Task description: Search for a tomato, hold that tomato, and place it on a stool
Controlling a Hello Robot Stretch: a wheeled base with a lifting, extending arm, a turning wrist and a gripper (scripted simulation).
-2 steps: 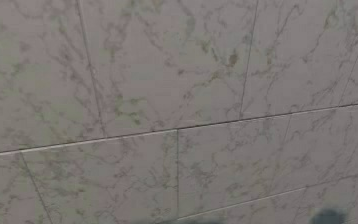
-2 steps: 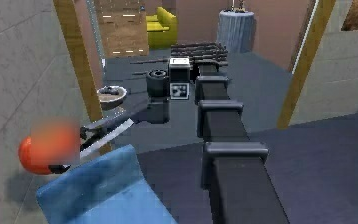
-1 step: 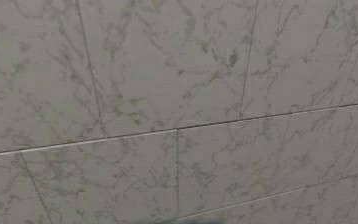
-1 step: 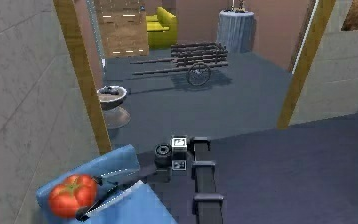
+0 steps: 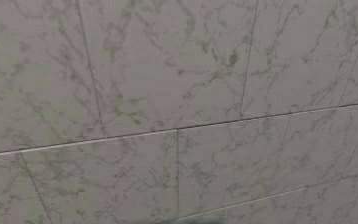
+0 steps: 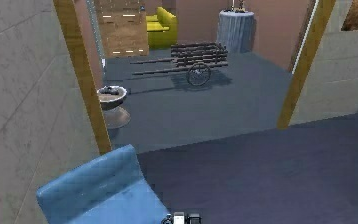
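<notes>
**Item 1. Hand** [image 6: 170, 220]: dark body just left of the white marker squares [image 6: 185, 217], at the bottom edge of the arm side view. I cannot tell how the fingers stand or whether anything is held. It sits low and close to the body, which I judge suits driving about rather than reaching.

**Item 2. Blue padded seat-like block** [image 6: 92, 192]: lower left, just beside the hand.

**Item 3. Wooden door frame** [image 6: 79, 75]: posts at left and right, framing a dark blue floor [image 6: 217, 105].

**Item 4. Through the doorway:**
- grey bowl-shaped vessel [image 6: 112, 98], left of middle
- dark wheeled cart [image 6: 197, 58], upper middle
- yellow armchair [image 6: 164, 24] and wooden cabinet [image 6: 123, 28], top

**Item 5. Marbled tile wall** [image 5: 177, 90]: close ahead in the forward view.

**Item 6. Tomato**: whereabouts cannot be told, nor its place relative to the hand. I judge the search still lies ahead, most likely through the doorway.
</notes>
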